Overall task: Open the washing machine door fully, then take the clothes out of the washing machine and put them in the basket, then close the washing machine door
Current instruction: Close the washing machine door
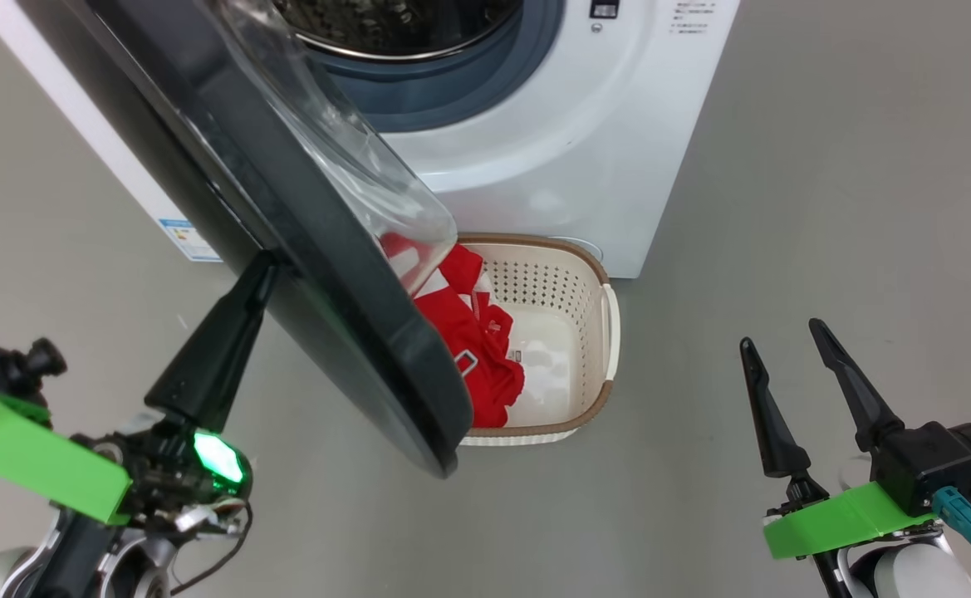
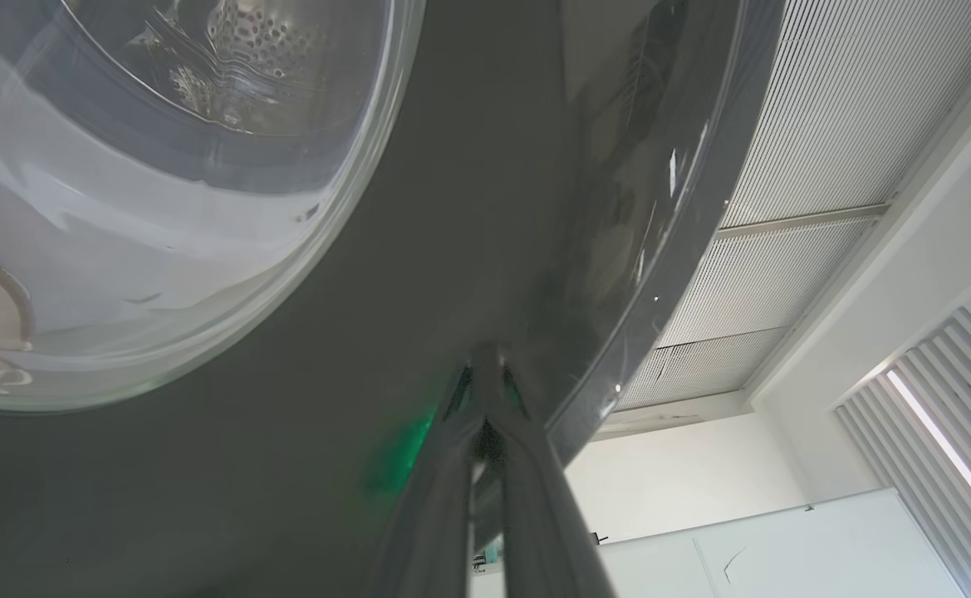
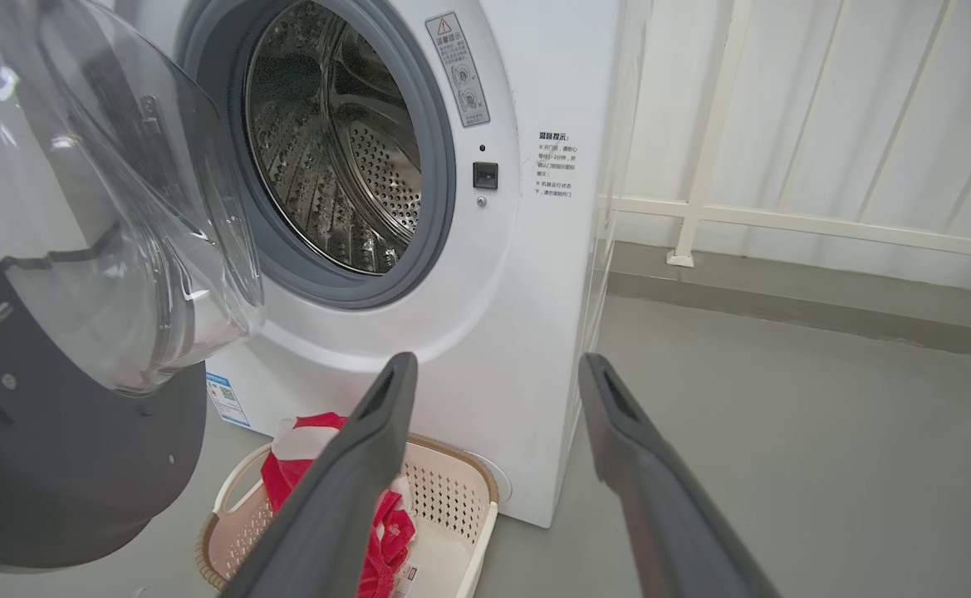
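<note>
- Left gripper (image 1: 265,270) clenched, tips against the door's (image 1: 286,208) black face
- Right gripper (image 1: 782,334) spread wide, holding nothing
- Clothes (image 1: 460,332) lie in basket (image 1: 593,274) — door half open

White: the washing machine (image 1: 551,166) body, with small dark print beside its opening. Inside the machine, a steel-grey drum (image 3: 344,166) dotted with perforations, ringed by a grey-blue gasket (image 3: 439,191). Low on the machine, a small blue-and-white label (image 1: 188,241). On the machine, the washing machine door (image 1: 286,249): glossy black rim, clear glass centre. Before the machine, the basket (image 1: 572,282): cream-white, rows of round holes, brown woven-look rim, white handle. In it, the clothes (image 1: 468,349): bright red with white panels. My left gripper (image 1: 262,270) and my right gripper (image 1: 782,334): black fingers, bright green brackets (image 1: 834,519). Floor (image 1: 826,208) around the machine: plain grey.
</note>
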### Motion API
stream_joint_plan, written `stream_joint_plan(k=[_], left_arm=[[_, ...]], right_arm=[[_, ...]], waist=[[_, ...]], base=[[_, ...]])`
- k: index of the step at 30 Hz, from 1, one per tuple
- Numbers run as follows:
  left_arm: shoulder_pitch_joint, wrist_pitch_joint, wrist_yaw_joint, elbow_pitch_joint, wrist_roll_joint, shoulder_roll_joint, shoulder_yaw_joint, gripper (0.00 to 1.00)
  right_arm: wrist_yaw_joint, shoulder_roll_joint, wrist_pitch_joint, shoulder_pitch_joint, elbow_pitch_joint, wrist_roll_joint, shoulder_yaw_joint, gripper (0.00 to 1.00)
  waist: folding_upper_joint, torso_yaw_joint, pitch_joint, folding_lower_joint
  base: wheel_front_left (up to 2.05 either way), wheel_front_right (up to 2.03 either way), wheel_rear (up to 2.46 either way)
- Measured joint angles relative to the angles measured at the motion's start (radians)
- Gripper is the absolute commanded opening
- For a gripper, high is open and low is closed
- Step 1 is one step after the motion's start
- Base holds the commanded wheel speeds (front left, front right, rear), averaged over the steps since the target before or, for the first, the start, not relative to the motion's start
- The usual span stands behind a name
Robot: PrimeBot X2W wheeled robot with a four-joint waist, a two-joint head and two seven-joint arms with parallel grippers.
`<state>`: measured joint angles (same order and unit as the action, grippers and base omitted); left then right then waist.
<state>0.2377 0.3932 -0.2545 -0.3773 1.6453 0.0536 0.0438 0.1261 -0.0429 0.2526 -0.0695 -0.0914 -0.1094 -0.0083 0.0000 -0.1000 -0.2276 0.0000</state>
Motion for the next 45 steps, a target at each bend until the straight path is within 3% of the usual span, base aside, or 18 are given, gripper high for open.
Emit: stream_joint_plan(k=[25,45], left_arm=[[0.142,-0.034,0.019,0.142,0.001,-0.007,-0.054,0.0],[0.318,-0.097,0.08,0.285,-0.013,-0.015,-0.055,0.0]], right_arm=[[0.0,0.0,0.0,-0.023,0.002,-0.014,0.012,1.0],[0.0,0.0,0.0,-0.058,0.013,-0.023,0.016,1.0]], waist=[[0.0,0.09,-0.038,0.0],[0.0,0.174,-0.106,0.0]], base=[[0.0,0.0,0.0],[0.0,0.0,0.0]])
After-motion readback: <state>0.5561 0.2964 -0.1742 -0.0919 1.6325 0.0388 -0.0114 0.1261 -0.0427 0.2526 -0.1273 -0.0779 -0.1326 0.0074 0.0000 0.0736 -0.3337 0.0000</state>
